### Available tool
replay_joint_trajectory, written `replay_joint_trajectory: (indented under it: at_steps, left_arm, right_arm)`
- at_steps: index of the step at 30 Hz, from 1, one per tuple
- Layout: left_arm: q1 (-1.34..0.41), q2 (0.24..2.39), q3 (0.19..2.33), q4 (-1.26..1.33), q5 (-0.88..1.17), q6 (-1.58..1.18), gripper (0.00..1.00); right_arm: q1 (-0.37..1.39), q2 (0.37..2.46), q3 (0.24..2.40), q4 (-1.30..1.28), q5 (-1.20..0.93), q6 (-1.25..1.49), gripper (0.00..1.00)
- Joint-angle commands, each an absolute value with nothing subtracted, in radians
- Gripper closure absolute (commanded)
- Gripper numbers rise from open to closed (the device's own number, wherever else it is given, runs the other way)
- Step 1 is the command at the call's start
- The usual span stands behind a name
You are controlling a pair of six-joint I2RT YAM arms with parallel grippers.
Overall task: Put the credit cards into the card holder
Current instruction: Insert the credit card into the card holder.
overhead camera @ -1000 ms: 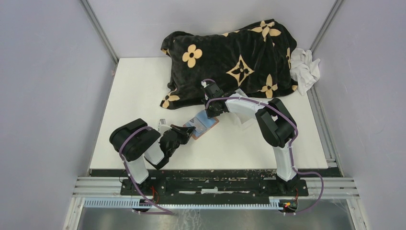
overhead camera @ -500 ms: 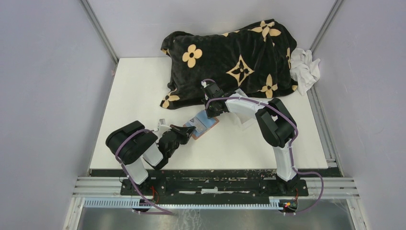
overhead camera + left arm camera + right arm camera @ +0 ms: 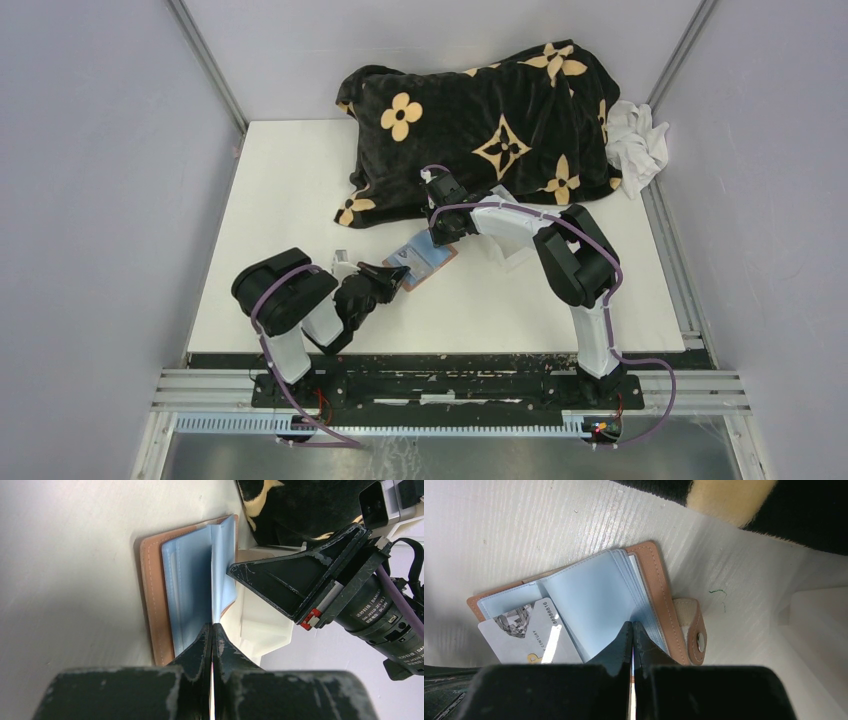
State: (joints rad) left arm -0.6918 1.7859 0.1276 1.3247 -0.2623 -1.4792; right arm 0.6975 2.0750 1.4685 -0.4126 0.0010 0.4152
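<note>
Left fingers (image 3: 200, 650) clench the credit card (image 3: 529, 635), half inside the card holder (image 3: 656, 580) open on the counter (image 3: 499, 530); right fingers (image 3: 621, 645), clenched empty, pin its blue page (image 3: 589, 595). A skewed push may jam.

I saw the card holder (image 3: 655, 580) tan outside and pale blue inside, the card (image 3: 524, 635) silver-grey, the blanket (image 3: 480, 110) black with tan flowers.

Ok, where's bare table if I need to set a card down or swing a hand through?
Widest bare table: far left, between the left rail and the blanket. Also the near strip between the arm bases, and right of the right arm. Crowded mid-table: left hand, gripping a credit card, and right hand meet at the card holder, blanket close behind.
</note>
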Motion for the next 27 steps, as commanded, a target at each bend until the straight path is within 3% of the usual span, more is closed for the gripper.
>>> replay_joint_trajectory:
  at_steps: [1, 27]
  left_arm:
    - [-0.698, 1.797, 0.141, 1.405, -0.292, -1.453, 0.97]
    - [-0.704, 1.82, 0.156, 1.423, -0.312, -1.433, 0.97]
  right_arm:
    - [0.692, 2.109, 1.443, -0.422, 0.023, 0.417, 0.99]
    - [0.689, 2.102, 1.431, -0.414, 0.022, 0.419, 0.99]
